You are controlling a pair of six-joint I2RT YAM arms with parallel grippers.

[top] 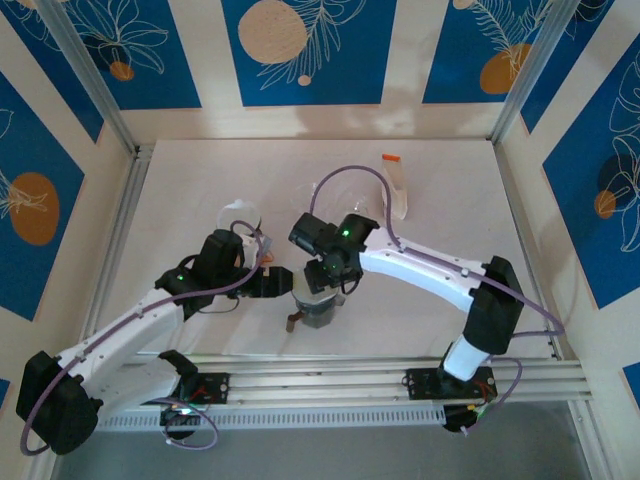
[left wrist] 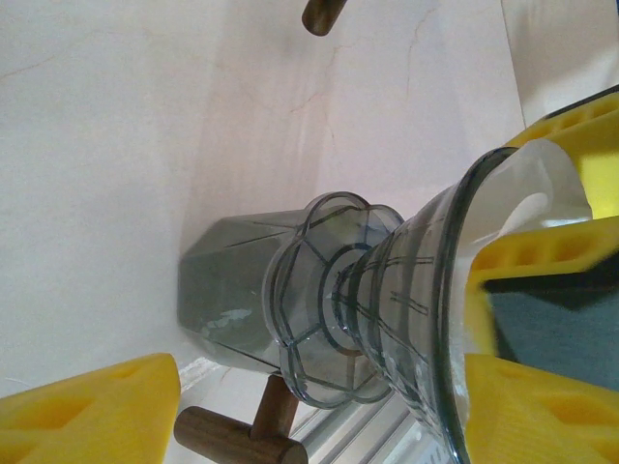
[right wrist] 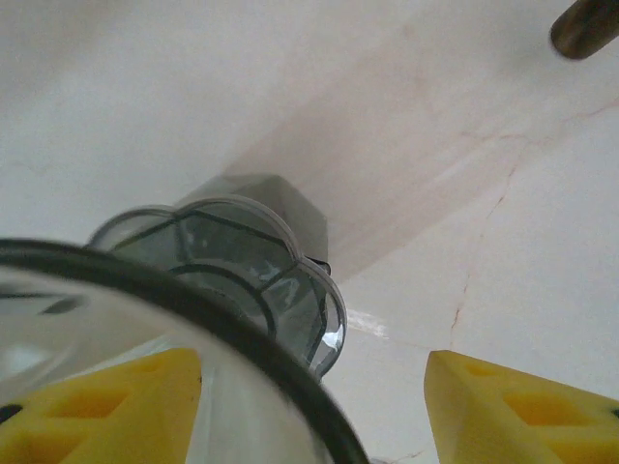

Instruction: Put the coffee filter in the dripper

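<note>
Arms: two, both bent in toward the middle of the counter [top: 200,180].
Dripper: one [top: 315,308] [left wrist: 387,290] [right wrist: 242,261], of smoky clear plastic. It stands upright on a grey pot between the two pincers, with a scalloped collar below its cone.
Filter: one [left wrist: 542,188], white paper, sitting inside the dripper's cone and showing at the rim.
Left pincer: one [top: 278,285], level with the dripper's side. Its yellow fingers [left wrist: 97,411] stand apart with the dripper between them. Whether they press on it cannot be told.
Right pincer: one [top: 328,280], over the dripper's mouth with its jaws apart. One of its fingers [right wrist: 513,401] hangs outside the rim and the other sits inside the cone. Nothing is clamped.
Handle: one [left wrist: 232,435], brown wood, jutting from the pot under the dripper beside the left pincer's finger.
Stub: one further brown rounded end [left wrist: 324,12] [right wrist: 585,24] on the counter, apart from the dripper. What it belongs to cannot be told.
Glass: one [top: 240,215], clear, on the counter behind the left pincer.
Strip: one [top: 397,185], white with an orange end, toward the counter's far side, well apart from the dripper.
</note>
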